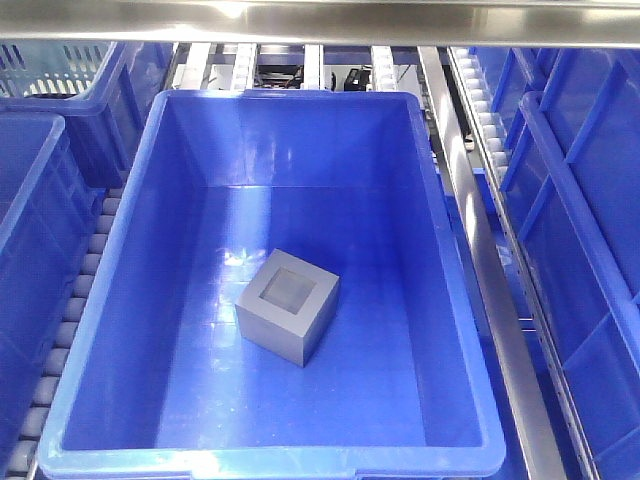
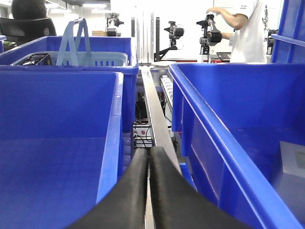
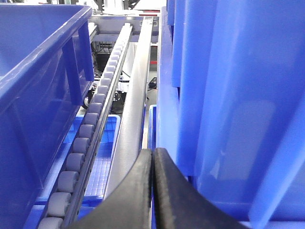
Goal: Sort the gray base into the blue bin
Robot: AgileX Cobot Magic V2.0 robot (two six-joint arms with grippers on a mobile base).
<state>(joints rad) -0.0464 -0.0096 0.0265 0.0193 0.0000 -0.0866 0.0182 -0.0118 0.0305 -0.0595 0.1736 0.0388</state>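
Roller conveyor rails (image 1: 75, 300) run beside the blue bin (image 1: 470, 330), with more blue totes crowding it on either side. Inside the bin, the gray base (image 1: 288, 305) sits on the floor near the middle, its square recess facing up. Outside the bin, the left gripper (image 2: 148, 191) and right gripper (image 3: 152, 191) each have their black fingers pressed together, holding nothing.

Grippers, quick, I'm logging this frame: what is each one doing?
Left gripper: closed, holding nothing.
Right gripper: closed, holding nothing.
The gray base sits in the blue bin.
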